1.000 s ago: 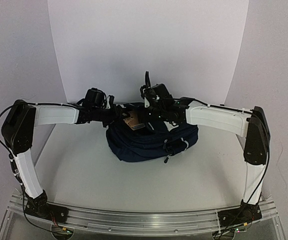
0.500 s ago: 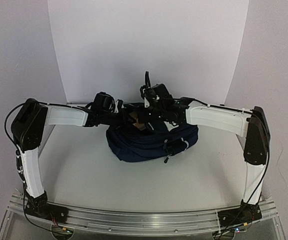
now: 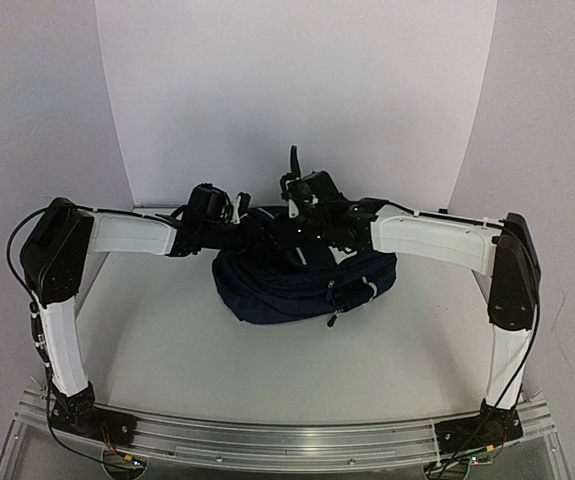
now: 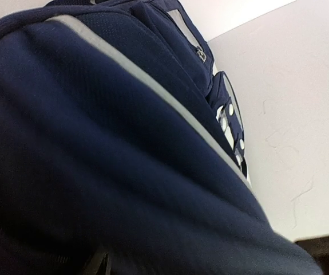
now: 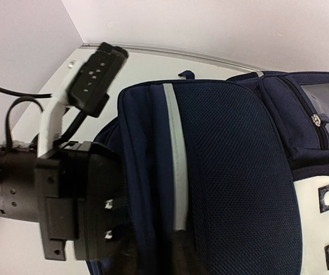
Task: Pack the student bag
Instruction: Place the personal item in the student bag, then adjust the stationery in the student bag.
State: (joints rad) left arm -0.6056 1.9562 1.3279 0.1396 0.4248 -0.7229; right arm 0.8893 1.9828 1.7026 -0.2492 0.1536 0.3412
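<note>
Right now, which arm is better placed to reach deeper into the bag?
Left. Its pincer is pushed into the mouth of the student bag; the right arm only hovers over the bag's top.

Soft, even white light; faint shadow beneath the student bag [image 3: 267, 300]; left wrist view blurred, fabric out of focus.

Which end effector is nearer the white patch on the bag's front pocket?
Right. The right end effector sits over the student bag, toward the white patch; the left end effector reaches into the bag's opening at the end away from the patch.
</note>
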